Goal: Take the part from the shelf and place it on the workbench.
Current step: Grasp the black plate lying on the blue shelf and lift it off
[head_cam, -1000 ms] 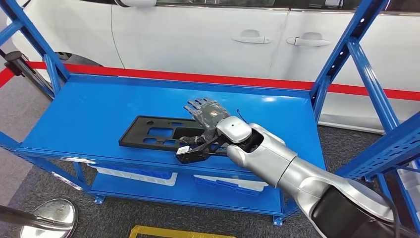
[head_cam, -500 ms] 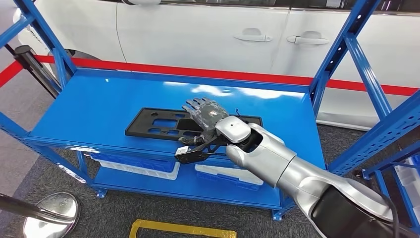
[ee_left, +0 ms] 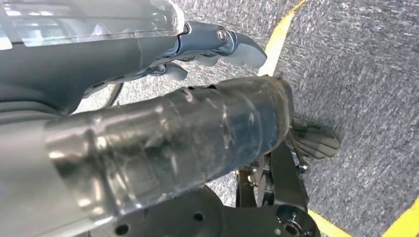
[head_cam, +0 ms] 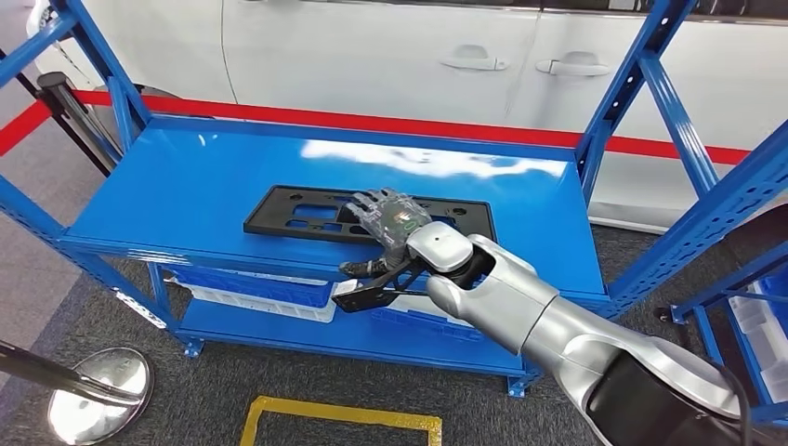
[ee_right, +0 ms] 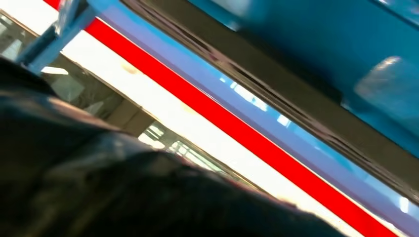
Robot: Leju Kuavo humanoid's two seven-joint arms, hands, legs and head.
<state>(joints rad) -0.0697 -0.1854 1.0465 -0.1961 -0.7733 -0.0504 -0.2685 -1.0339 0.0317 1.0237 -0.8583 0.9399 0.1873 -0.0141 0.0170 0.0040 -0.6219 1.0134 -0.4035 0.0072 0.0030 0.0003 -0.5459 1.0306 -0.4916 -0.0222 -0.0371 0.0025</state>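
Head view, reading from the robot outward: the silver right arm [head_cam: 530, 311] reaches forward from the lower right, and the right hand [head_cam: 390, 223] sits over the near edge of the black plastic part [head_cam: 307, 212], a flat slotted panel lying on the top deck of the blue shelf [head_cam: 177, 186]. The fingers are spread flat across the part's right-centre section, pressing or resting on it; no closed hold is visible, and whether the thumb reaches under the near edge cannot be told. Compared with a second ago, the whole scene has shifted, so the camera has moved; the hand still lies over the part, as it did before. Judgement: the reach is complete and the grasp is the step in hand; the part is not yet lifted. Left wrist view shows the left hand [ee_left: 207, 44] hanging over grey carpet [ee_left: 365, 64] with a yellow floor line [ee_left: 281, 34]; its fingers look loosely apart and hold nothing. Beyond the shelf run a red barrier strip [head_cam: 372, 125] and a white car [head_cam: 390, 56].
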